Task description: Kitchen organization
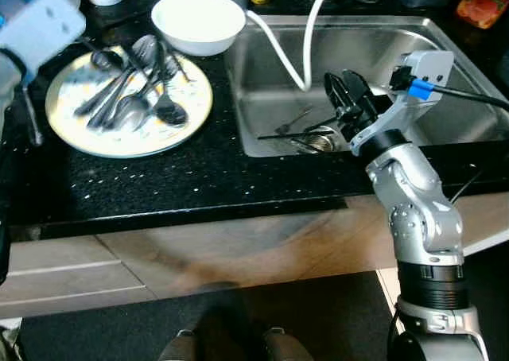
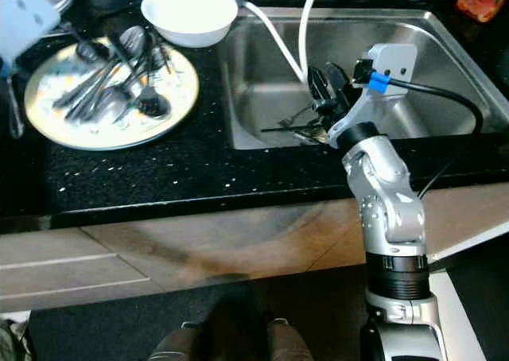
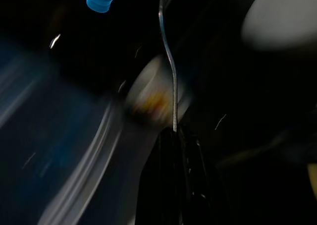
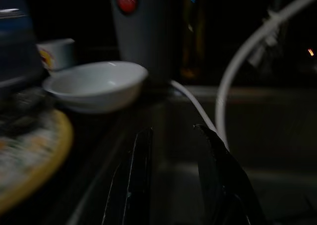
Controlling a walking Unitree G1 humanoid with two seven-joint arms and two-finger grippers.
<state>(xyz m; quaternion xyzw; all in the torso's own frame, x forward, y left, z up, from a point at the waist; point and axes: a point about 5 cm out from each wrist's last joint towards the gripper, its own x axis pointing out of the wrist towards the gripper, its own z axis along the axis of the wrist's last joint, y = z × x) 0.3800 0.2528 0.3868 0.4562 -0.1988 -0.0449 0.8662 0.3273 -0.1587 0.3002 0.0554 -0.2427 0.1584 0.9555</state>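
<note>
- Cabinet front of pale wood runs below the near edge of the surface, which is black and speckled.
- Right hand is raised over the near rim of the sink, at the right part of the surface. Its two black fingers stand apart with nothing between them, so the hand is released.
- Loose cutlery lies at the sink bottom beside the drain, just past the near wall and below the right hand.
- Plate, yellow-rimmed, sits on the left part of the surface, left of the sink and apart from it. A heap of spoons and forks lies across the plate.
- White bowl stands upright behind the plate, just beside the sink's far left corner.
- White hose curves down into the sink from the far edge of the surface.
- Left hand shows in the left wrist view, where its fingers are pressed together on the handle of a thin metal utensil; the hand is clenched, grasping that utensil. The view is dark and blurred.
- Left arm housing, blurred, is at the far left corner, over the plate's far edge.
</note>
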